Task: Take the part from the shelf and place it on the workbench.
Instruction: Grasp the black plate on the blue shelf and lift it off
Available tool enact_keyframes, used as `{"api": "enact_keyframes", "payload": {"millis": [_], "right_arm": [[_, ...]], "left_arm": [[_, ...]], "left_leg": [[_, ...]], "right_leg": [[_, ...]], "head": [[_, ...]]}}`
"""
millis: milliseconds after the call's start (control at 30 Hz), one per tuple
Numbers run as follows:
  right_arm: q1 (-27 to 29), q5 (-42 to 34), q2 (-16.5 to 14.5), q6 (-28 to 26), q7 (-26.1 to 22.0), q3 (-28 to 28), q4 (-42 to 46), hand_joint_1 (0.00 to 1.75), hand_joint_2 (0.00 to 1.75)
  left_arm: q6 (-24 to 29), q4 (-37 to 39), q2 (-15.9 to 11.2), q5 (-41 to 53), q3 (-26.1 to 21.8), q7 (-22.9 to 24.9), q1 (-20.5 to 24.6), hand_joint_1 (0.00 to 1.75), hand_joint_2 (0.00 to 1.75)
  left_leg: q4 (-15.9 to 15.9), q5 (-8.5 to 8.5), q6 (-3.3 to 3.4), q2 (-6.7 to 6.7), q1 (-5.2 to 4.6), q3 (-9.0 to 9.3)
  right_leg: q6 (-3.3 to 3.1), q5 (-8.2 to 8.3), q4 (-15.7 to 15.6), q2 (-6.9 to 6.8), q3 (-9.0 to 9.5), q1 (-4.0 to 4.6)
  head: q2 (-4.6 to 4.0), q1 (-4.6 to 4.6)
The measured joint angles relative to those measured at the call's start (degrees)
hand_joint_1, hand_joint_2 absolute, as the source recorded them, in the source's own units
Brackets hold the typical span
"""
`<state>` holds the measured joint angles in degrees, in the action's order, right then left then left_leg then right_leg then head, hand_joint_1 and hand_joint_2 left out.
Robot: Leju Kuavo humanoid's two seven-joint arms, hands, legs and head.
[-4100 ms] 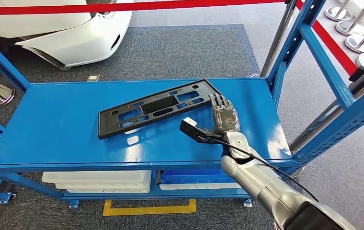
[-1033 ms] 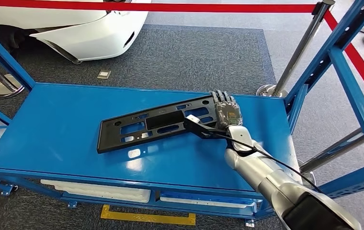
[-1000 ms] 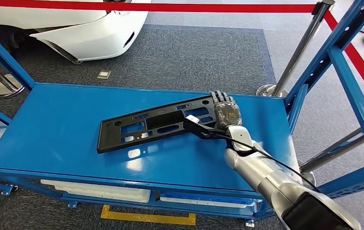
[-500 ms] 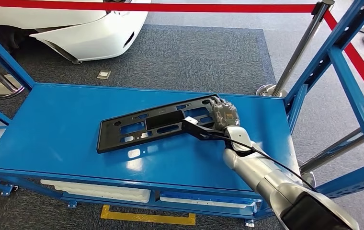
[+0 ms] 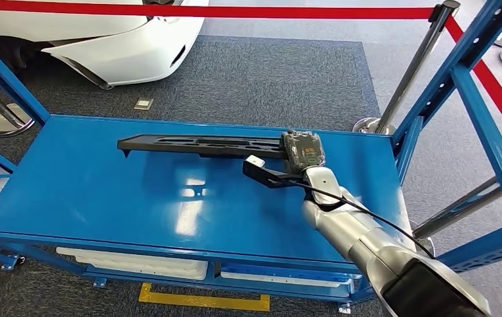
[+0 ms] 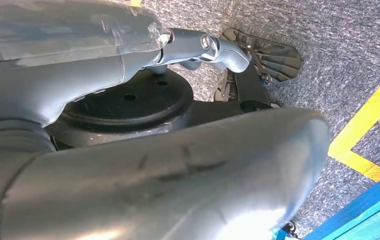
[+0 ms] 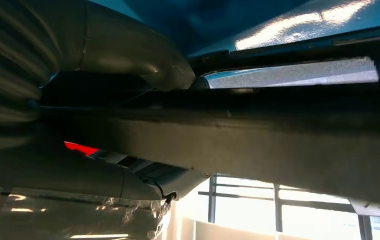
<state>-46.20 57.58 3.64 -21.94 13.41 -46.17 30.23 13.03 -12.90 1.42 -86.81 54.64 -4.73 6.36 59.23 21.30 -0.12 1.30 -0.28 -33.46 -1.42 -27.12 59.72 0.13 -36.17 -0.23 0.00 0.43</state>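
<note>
The part is a long black plastic plate with cut-outs, now seen edge-on and tipped up over the blue shelf. My right hand grips its right end, fingers wrapped around it. The plate reaches left from the hand, roughly level, and its shadow and reflection lie on the shelf below. In the right wrist view the dark plate runs across close to the camera, with the grey thumb pressed against it.
Blue shelf uprights rise at the right and one at the left. A white car bumper and a red barrier rope lie beyond the shelf. White trays sit on the lower level.
My right hand closed on the plate's right end and tipped it from flat to edge-on. Since 4.1 s ago the whole view has also shifted.
</note>
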Motion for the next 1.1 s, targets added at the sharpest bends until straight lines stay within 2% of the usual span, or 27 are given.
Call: {"api": "enact_keyframes", "payload": {"millis": [400, 533, 667, 767, 900, 1033, 1100], "right_arm": [[-0.1, 0.5, -1.1, -0.8, -0.3, -0.4, 0.0, 1.75, 1.75], [0.8, 0.7, -1.2, -1.2, 0.2, -0.6, 1.9, 1.75, 1.75], [3.4, 2.9, -0.6, -0.1, 2.2, -0.7, 9.0, 1.75, 1.75], [5.3, 5.0, 0.3, 2.4, 3.5, -0.8, 15.8, 1.75, 1.75], [7.2, 6.5, 1.2, 5.1, 4.0, -0.9, 23.9, 1.75, 1.75], [8.3, 6.7, 2.0, 5.5, 3.9, -1.1, 29.8, 1.75, 1.75], [8.7, 6.7, 2.4, 5.6, 3.6, -1.1, 32.4, 1.75, 1.75]], "left_arm": [[-0.2, 0.0, 0.0, -0.9, 0.0, -1.3, -0.4, 0.0, 0.0], [0.9, 0.0, 0.0, -2.1, -0.4, -3.3, -0.6, 0.0, 0.0], [2.8, 0.0, 0.0, -2.9, -2.0, -9.0, -0.8, 0.0, 0.0], [1.5, 0.0, 0.0, -2.4, -3.1, -12.4, -1.0, 0.0, 0.0], [-1.1, 0.0, 0.0, -1.6, -4.1, -12.6, -1.0, 0.0, 0.0], [-1.4, 0.0, 0.0, -1.5, -4.7, -12.6, -1.0, 0.0, 0.0], [-1.8, 0.0, 0.0, -1.4, -5.0, -12.6, -1.0, 0.0, 0.87]], "left_leg": [[0.0, 0.02, -0.02, -0.01, 0.0, 0.05], [0.0, 0.03, -0.03, -0.01, 0.02, 0.06], [0.0, 0.03, -0.04, -0.02, 0.03, 0.05], [0.0, 0.06, -0.06, -0.02, 0.03, 0.05], [0.0, 0.07, -0.08, -0.03, 0.03, 0.05], [0.0, 0.07, -0.08, -0.03, 0.02, 0.05], [0.0, 0.07, -0.08, -0.03, 0.02, 0.04]], "right_leg": [[0.0, 0.0, 0.0, 0.0, 0.06, 0.0], [0.0, 0.0, 0.0, 0.0, 0.04, 0.01], [-0.01, -0.02, 0.0, 0.01, 0.02, 0.03], [-0.03, -0.03, 0.0, 0.02, 0.01, 0.03], [-0.03, -0.04, 0.0, 0.03, 0.0, 0.03], [-0.03, -0.05, 0.0, 0.03, 0.01, 0.03], [-0.03, -0.04, 0.0, 0.03, 0.01, 0.03]], "head": [[0.0, 0.04], [0.0, 0.03], [0.0, -0.02], [0.0, -0.05], [0.0, -0.04], [0.0, -0.05], [0.0, -0.02]]}}
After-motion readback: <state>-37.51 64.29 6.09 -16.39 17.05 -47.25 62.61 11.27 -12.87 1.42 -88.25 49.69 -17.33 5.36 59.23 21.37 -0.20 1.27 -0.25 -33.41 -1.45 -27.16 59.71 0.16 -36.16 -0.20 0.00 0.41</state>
